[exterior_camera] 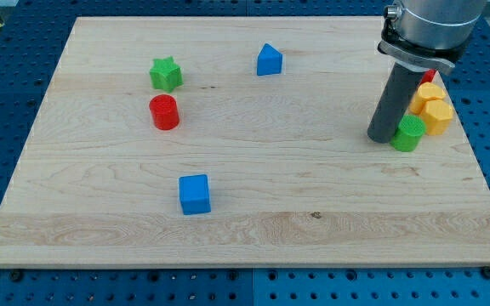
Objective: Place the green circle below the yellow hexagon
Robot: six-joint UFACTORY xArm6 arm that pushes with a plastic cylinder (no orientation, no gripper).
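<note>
My tip (383, 138) touches the green circle block (409, 133) at nine o'clock, yellow hexagon block (436, 116) at its one o'clock, on the wooden counter (253, 195).

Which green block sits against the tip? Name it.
The green circle, at the view's right, right beside my tip and just below the yellow hexagon. The green star sits far off at upper left.

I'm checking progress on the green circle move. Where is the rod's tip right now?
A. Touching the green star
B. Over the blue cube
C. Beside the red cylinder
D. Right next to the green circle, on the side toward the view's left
D: my tip sits right against the view's left side of the green circle, just below the yellow hexagon.
</note>
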